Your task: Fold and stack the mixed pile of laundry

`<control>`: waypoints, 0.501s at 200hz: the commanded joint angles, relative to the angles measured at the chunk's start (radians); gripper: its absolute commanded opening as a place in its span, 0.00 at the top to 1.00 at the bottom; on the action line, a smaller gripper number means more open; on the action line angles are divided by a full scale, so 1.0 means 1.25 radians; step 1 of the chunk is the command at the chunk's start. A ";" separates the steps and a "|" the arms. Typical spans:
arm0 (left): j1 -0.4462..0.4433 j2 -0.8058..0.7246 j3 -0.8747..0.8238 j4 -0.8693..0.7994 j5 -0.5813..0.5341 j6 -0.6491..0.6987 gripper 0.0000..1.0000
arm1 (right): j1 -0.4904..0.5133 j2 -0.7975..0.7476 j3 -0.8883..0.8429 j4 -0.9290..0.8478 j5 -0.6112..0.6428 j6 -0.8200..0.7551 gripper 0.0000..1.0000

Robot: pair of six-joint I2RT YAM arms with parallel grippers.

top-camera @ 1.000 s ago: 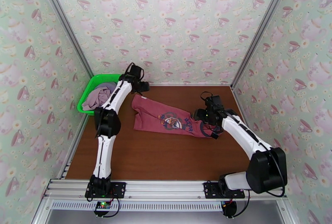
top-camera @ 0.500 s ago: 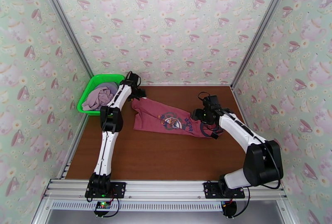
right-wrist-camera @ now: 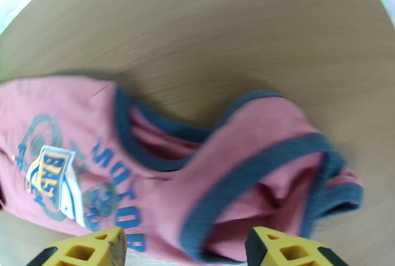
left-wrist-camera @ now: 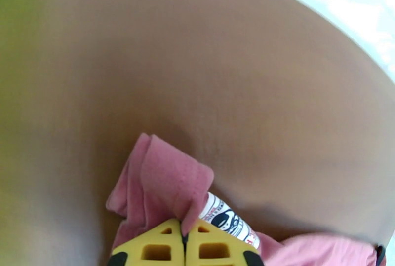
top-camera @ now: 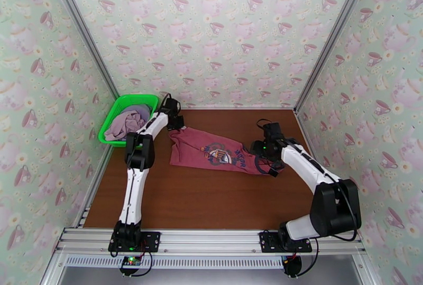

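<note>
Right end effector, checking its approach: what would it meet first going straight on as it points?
Likely the tank top, its dark-trimmed straps lying just ahead of the open right end effector; depth unclear.

Left arm (top-camera: pixel 132 196) and right arm (top-camera: pixel 306 167): white links, bulky black joints (top-camera: pixel 138 156), thin black cables (top-camera: pixel 259 120). Left claw (left-wrist-camera: pixel 183 236) and right claw (right-wrist-camera: pixel 185 245) have yellow fingers (left-wrist-camera: pixel 148 249) (with rectangular cut-outs).

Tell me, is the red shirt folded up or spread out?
Spread out. The red tank top lies mostly flat on the table with its print showing, only rumpled at the straps. The left fingers pinch one corner.
</note>
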 commanded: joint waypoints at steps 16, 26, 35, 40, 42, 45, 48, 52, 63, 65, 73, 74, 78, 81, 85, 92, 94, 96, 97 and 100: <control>-0.005 -0.305 -0.214 0.126 -0.021 -0.016 1.00 | -0.102 -0.018 0.011 -0.016 -0.003 -0.047 0.31; -0.006 -0.351 -0.261 0.127 -0.025 -0.019 1.00 | -0.128 -0.003 0.018 -0.009 -0.019 -0.058 0.31; -0.006 -0.381 -0.293 0.130 -0.032 -0.017 1.00 | -0.151 0.019 0.027 -0.002 -0.044 -0.065 0.31; -0.005 -0.392 -0.307 0.130 -0.033 -0.015 1.00 | -0.160 0.034 0.031 0.002 -0.053 -0.069 0.32; -0.006 -0.396 -0.313 0.130 -0.036 -0.014 1.00 | -0.164 0.040 0.034 0.003 -0.057 -0.070 0.32; -0.006 -0.402 -0.320 0.131 -0.037 -0.014 1.00 | -0.170 0.048 0.038 0.004 -0.062 -0.072 0.32; -0.007 -0.406 -0.328 0.132 -0.041 -0.013 1.00 | -0.173 0.061 0.041 0.005 -0.067 -0.073 0.32; -0.007 -0.409 -0.337 0.134 -0.041 -0.013 1.00 | -0.178 0.076 0.045 0.007 -0.070 -0.076 0.32; -0.006 -0.411 -0.357 0.144 -0.043 -0.013 1.00 | -0.194 0.114 0.055 0.018 -0.083 -0.077 0.33; -0.006 -0.412 -0.360 0.145 -0.042 -0.013 1.00 | -0.195 0.121 0.056 0.019 -0.085 -0.077 0.33; -0.007 -0.408 -0.368 0.149 -0.037 -0.013 1.00 | -0.205 0.145 0.062 0.029 -0.093 -0.074 0.33; -0.007 -0.408 -0.369 0.150 -0.037 -0.014 1.00 | -0.205 0.148 0.061 0.029 -0.093 -0.074 0.34; -0.007 -0.406 -0.372 0.152 -0.033 -0.015 1.00 | -0.209 0.160 0.063 0.035 -0.097 -0.071 0.34; -0.008 -0.404 -0.374 0.155 -0.031 -0.016 1.00 | -0.212 0.168 0.065 0.037 -0.099 -0.069 0.34; -0.007 -0.402 -0.377 0.159 -0.028 -0.018 1.00 | -0.216 0.179 0.065 0.040 -0.101 -0.066 0.34; -0.009 -0.399 -0.380 0.166 -0.026 -0.021 1.00 | -0.221 0.196 0.065 0.048 -0.103 -0.060 0.35; -0.010 -0.399 -0.382 0.168 -0.025 -0.022 1.00 | -0.222 0.200 0.064 0.051 -0.105 -0.058 0.35; -0.010 -0.398 -0.382 0.170 -0.024 -0.022 1.00 | -0.224 0.204 0.065 0.053 -0.106 -0.056 0.35; -0.010 -0.397 -0.382 0.171 -0.024 -0.022 1.00 | -0.224 0.206 0.064 0.054 -0.107 -0.055 0.35; -0.011 -0.396 -0.383 0.171 -0.024 -0.023 1.00 | -0.226 0.212 0.063 0.059 -0.109 -0.052 0.36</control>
